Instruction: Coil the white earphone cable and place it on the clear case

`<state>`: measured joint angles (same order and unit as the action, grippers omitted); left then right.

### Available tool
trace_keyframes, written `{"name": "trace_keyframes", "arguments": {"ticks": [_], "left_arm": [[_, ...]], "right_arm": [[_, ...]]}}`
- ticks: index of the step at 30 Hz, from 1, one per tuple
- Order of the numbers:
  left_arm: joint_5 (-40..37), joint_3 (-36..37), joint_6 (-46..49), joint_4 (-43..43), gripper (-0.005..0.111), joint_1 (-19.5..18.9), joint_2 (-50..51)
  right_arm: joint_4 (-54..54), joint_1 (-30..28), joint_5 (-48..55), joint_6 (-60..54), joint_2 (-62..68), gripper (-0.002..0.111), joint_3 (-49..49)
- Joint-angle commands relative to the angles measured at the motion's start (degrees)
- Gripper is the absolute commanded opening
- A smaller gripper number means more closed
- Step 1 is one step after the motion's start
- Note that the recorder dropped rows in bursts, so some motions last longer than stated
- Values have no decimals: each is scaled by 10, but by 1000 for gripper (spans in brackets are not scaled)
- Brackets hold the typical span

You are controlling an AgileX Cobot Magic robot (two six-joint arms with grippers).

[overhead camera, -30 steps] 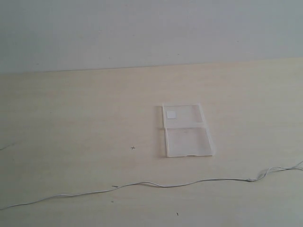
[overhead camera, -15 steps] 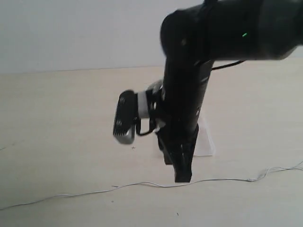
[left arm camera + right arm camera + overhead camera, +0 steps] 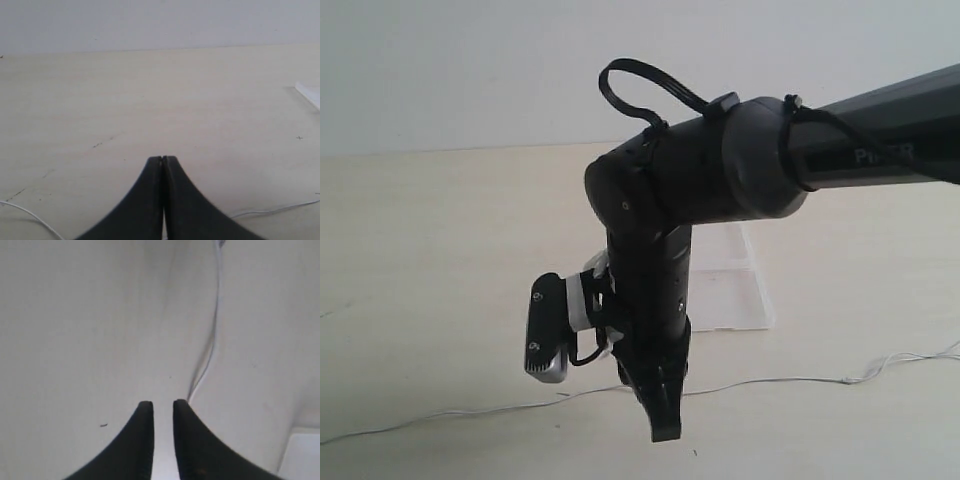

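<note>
Gap at right gripper (image 3: 162, 405): narrow, nothing between the fingers.
Aim of right gripper: down at the table (image 3: 440, 250), tips just beside the white earphone cable (image 3: 216, 330).
State of left gripper (image 3: 163, 159): pressed fully together, empty, hovering over the table.
Lie of white earphone cable: uncoiled, one long wavy line across the front of the exterior view, hidden for a stretch behind the right gripper, splitting into two strands at the far right.
Place of clear case (image 3: 745, 300): flat on the table, beyond the cable and apart from it, partly hidden by the right arm (image 3: 720, 170).
</note>
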<state>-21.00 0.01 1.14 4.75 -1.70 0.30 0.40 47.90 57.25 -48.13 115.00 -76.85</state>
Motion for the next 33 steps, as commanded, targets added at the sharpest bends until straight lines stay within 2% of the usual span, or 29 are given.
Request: {"name": "trace_keyframes", "arguments": {"ticks": [1,3,5,18,19,25,33], "left_arm": [[7,0,0,5,0,-1,-3],[7,0,0,5,0,-1,-3],[7,0,0,5,0,-1,-3],[7,0,0,5,0,-1,-3],[7,0,0,5,0,-1,-3],[7,0,0,5,0,-1,-3],[7,0,0,5,0,-1,-3]], "right_arm": [[14,1,-61,7,5,35,-2],[17,1,-84,21,13,43,-2],[15,1,-93,34,25,47,-2],[-15,1,-98,80,58,45,-2],[-15,1,-98,93,58,43,-2],[-18,1,-91,109,75,0,-2],[-24,1,-94,135,56,0,-3]]}}
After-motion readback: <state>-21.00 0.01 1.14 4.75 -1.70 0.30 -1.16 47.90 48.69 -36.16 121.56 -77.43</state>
